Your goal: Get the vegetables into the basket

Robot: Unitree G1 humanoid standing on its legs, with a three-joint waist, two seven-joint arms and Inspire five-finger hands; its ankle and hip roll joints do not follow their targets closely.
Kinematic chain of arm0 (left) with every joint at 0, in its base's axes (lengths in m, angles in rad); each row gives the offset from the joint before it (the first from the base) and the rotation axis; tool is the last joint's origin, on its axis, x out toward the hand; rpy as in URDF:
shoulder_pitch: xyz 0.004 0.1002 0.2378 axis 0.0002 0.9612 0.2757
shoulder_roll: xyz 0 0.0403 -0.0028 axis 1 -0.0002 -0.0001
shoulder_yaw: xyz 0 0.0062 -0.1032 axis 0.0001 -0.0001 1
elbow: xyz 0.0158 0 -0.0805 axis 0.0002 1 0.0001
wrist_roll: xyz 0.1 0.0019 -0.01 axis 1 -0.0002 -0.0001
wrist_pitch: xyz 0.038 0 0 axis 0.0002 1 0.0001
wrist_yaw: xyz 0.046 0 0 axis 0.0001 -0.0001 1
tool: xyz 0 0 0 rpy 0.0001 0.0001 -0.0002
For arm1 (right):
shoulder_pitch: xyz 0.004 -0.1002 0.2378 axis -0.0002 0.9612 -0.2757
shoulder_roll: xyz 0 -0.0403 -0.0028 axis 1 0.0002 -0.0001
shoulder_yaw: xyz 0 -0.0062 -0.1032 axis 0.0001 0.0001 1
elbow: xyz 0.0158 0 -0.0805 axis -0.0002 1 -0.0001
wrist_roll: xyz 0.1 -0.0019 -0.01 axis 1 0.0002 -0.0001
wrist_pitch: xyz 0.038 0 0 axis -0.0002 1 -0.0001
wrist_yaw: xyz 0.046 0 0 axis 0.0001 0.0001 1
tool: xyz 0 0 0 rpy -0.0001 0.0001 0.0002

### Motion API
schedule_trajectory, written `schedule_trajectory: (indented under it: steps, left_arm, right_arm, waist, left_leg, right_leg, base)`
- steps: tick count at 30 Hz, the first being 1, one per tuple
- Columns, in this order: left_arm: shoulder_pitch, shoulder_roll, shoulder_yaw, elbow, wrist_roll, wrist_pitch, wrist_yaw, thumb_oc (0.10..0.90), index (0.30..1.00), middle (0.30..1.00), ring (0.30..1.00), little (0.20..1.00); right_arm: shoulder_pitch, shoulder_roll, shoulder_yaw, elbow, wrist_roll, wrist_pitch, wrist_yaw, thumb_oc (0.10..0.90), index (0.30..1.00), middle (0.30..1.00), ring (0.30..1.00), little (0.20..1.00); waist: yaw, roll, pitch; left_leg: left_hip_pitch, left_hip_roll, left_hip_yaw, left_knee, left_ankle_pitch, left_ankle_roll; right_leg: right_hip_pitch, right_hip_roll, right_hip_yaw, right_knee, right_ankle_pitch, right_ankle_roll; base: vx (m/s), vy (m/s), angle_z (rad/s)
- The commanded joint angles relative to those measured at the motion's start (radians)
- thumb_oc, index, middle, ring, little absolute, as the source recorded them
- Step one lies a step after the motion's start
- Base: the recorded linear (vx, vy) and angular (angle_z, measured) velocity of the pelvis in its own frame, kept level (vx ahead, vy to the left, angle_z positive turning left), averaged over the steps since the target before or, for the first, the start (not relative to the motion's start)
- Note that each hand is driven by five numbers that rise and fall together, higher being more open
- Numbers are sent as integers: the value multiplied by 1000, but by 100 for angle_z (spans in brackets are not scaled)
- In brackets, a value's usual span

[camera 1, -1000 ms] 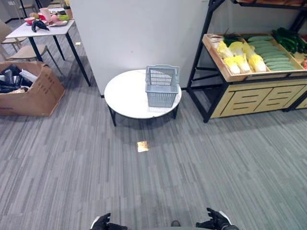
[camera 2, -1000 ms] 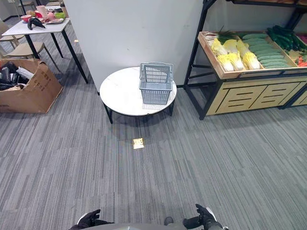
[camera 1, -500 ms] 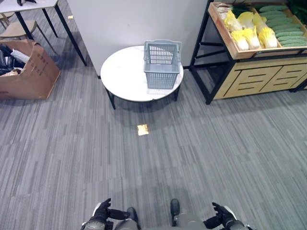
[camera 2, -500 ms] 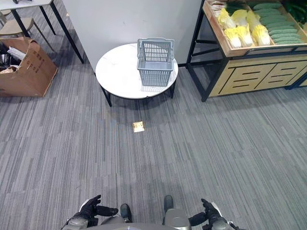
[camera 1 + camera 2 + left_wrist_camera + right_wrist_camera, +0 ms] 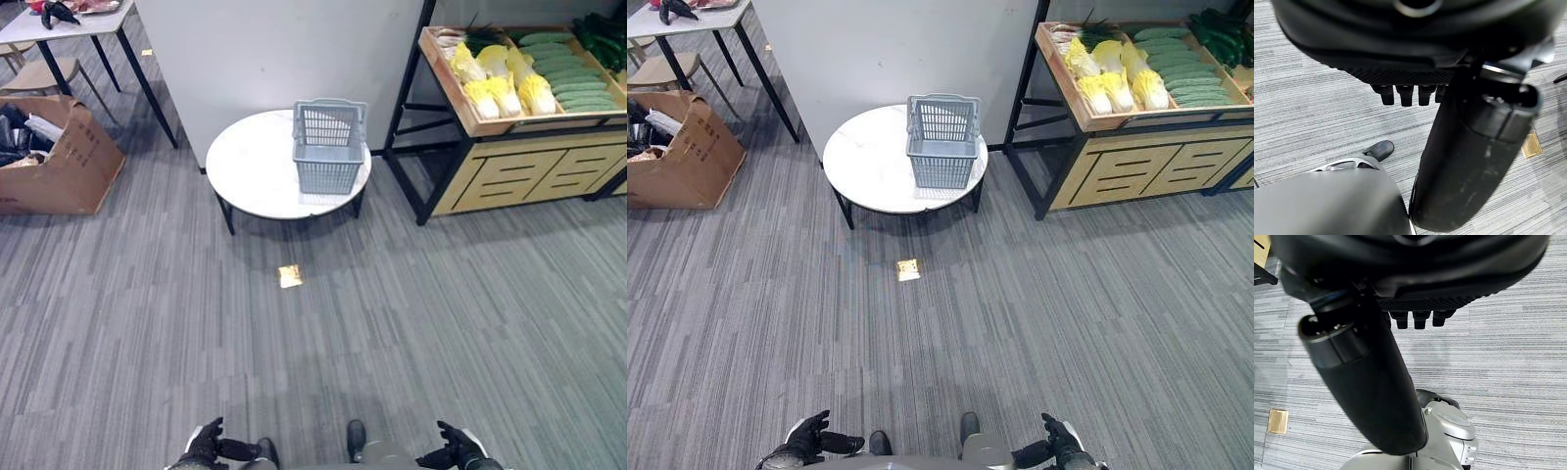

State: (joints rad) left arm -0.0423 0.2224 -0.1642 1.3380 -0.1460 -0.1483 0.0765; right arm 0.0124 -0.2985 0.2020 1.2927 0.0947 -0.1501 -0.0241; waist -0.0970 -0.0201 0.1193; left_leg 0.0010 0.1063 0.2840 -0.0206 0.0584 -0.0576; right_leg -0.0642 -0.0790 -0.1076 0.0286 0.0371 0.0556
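While the basket [image 5: 329,147] stands empty on the round tabletop [image 5: 257,176], both hands — left hand [image 5: 206,446], right hand [image 5: 456,448] — hang low, fingers relaxed, holding nothing.

No legible text or labels.

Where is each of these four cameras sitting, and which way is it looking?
Left eye view: on the head, looking down at the floor, the round table with the basket and the shelf of vegetables; both hands at the bottom edge.
Right eye view: beside it, same scene.
Left wrist view: on the left wrist, looking along the left hand at the floor.
Right wrist view: likewise along the right hand.
Both wrist views share the small yellow floor tile.
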Motion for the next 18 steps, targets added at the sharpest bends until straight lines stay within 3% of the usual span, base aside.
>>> schedule_trajectory:
  steps: [1, 6, 7, 8, 13, 14, 16, 18]
  left_arm:
    - [-40, 43, 6, 8, -25, -15, 16, 900, 1000, 1000, 1000, 1000]
    - [-50, 42, 8, 5, -44, -17, 17, 900, 1000, 1000, 1000, 1000]
    - [-55, 44, 14, -9, -69, -21, 11, 900, 1000, 1000, 1000, 1000]
    - [-66, 49, 9, -24, -87, -27, 14, 900, 1000, 1000, 1000, 1000]
    - [-82, 51, -3, -31, -89, -30, 20, 900, 1000, 1000, 1000, 1000]
    - [-87, 50, -15, -31, -84, -30, 29, 900, 1000, 1000, 1000, 1000]
    - [-84, 53, -17, -30, -83, -34, 26, 900, 1000, 1000, 1000, 1000]
    - [-67, 54, -12, -25, -85, -33, 10, 900, 1000, 1000, 1000, 1000]
  right_arm:
    - [-58, -53, 7, 10, 48, -22, -35, 900, 1000, 1000, 1000, 1000]
    - [-66, -69, 4, 17, 53, -24, -42, 900, 1000, 1000, 1000, 1000]
    - [-61, -85, -4, 26, 45, -24, -46, 900, 1000, 1000, 1000, 1000]
    - [-62, -103, -11, 35, 40, -21, -53, 900, 1000, 1000, 1000, 1000]
    - [-66, -117, -28, 41, 51, -20, -64, 900, 1000, 1000, 1000, 1000]
    - [-67, -122, -30, 42, 52, -17, -72, 900, 1000, 1000, 1000, 1000]
    - [-65, -121, -33, 45, 54, -21, -75, 900, 1000, 1000, 1000, 1000]
    - [-52, -116, -38, 58, 45, -19, -66, 900, 1000, 1000, 1000, 1000]
  waist:
    - [-6, -1, 42]
    - [-11, 1, 63]
    - [-3, -9, 84]
    - [4, -5, 100]
    - [-2, 4, 106]
    - [8, 21, 107]
    - [23, 25, 110]
    - [30, 20, 93]
  left_leg:
    - [-14, 72, -93, 2, -5, -53]
    - [-55, 93, -106, 87, -14, -65]
    - [-110, 95, -154, 231, 18, -77]
    - [-154, 74, -210, 245, 47, -76]
    - [-210, 70, -192, 169, 48, -60]
    - [-264, 82, -187, 97, 105, -62]
    - [-283, 78, -202, 48, 142, -66]
    - [-272, 70, -206, 45, 125, -56]
  right_leg:
    - [-74, -27, 34, 79, -23, 65]
    - [-83, -2, 39, 93, -43, 39]
    - [-61, 11, 43, 91, -47, 14]
    - [-53, 13, 42, 91, -54, 10]
    - [-47, 6, 35, 98, -76, 16]
    - [-31, 15, 40, 107, -99, 20]
    - [-1, 22, 63, 116, -123, 24]
    - [26, 18, 86, 121, -147, 38]
  base:
    - [-36, -85, 2]
    - [32, -155, 4]
    - [134, -245, 15]
    - [117, -192, -1]
    - [102, 63, 6]
    - [213, 163, 14]
    - [299, 194, 20]
    - [300, 195, -15]
